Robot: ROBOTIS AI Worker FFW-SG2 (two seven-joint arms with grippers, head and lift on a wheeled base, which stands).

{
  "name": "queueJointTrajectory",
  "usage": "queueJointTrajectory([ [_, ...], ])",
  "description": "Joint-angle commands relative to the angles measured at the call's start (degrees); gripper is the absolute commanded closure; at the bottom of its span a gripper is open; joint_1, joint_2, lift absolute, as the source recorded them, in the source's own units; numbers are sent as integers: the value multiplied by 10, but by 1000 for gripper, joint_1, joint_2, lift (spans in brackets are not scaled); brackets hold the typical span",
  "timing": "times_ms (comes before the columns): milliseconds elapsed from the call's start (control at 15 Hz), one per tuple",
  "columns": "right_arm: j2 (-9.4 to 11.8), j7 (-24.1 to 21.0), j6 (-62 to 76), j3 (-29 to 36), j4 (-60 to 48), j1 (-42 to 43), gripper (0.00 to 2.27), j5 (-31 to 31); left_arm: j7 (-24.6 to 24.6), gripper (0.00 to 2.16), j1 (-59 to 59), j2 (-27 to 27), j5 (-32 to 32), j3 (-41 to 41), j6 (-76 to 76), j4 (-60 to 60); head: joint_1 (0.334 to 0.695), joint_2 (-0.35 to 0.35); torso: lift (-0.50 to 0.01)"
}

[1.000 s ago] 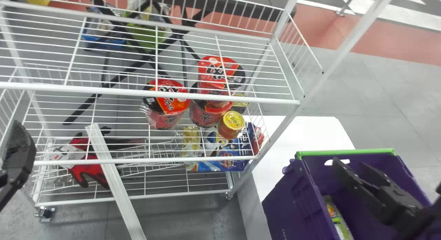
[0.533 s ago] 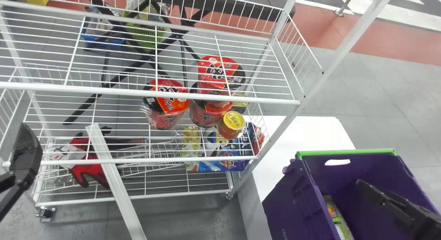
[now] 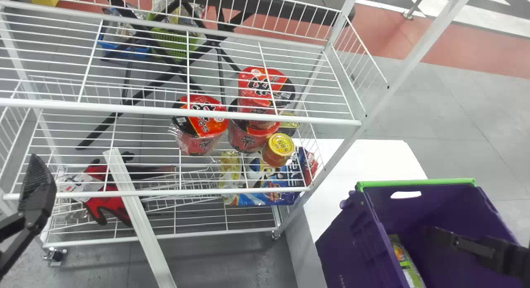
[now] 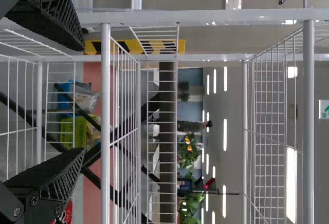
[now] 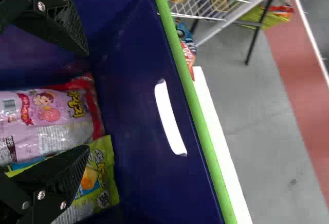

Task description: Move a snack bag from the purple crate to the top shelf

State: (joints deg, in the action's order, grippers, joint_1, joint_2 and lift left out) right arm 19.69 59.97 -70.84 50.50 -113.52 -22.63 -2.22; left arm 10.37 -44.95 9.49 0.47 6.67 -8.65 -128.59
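The right claw [image 5: 87, 99] has its 2 fingers wide apart, with nothing in them. In the last 1 second it has dropped from up near the hole in the crate's far wall, and now it is down inside the crate [image 3: 416, 182]. It has turned a bit too. That means the pick is close, but the bag still has to be grabbed, so the job is only at its start. The pink bag [image 5: 46, 121] is in the crate, between the 2 fingers as the right wrist view sees them, so I think that is the bag it wants. I can't tell if a finger touches it. The pink bag looks puffy, with shiny, crinkly wrap and a picture on it. The green bag [image 5: 97, 178] is right beside it, partly behind 1 finger, and a bit of red wrap [image 5: 93, 103] is at the pink bag's end. The claw may need to go a little lower, then close softly, as the wrap could slip or the green bag could get pinched too. Off to the other side, the left claw [image 4: 82, 99] has moved in a little by the rack [image 3: 178, 110]; its fingers are apart and empty. What looks like the top shelf [image 4: 308, 106] is high up, a long lift from the crate.
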Motion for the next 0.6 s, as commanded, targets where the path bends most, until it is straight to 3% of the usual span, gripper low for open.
queueJointTrajectory([
  [0, 40, 36, -14, -46, 42, 11, 191, -57, 0, 130, 0, 0, -1, -1, 0, 0, 695, -350, -457],
  [200, 67, 129, 72, -93, 112, 25, 215, -125, 0, 130, 0, 0, -2, -1, 0, 0, 695, -350, -457],
  [467, 92, 147, 178, -126, 220, 40, 211, -154, 0, 130, 0, 0, -2, -1, 2, -2, 695, -350, -457],
  [533, 109, 155, 160, -148, 244, 45, 208, -159, 0, 130, 0, 0, -2, 0, 2, -3, 695, -350, -457],
])
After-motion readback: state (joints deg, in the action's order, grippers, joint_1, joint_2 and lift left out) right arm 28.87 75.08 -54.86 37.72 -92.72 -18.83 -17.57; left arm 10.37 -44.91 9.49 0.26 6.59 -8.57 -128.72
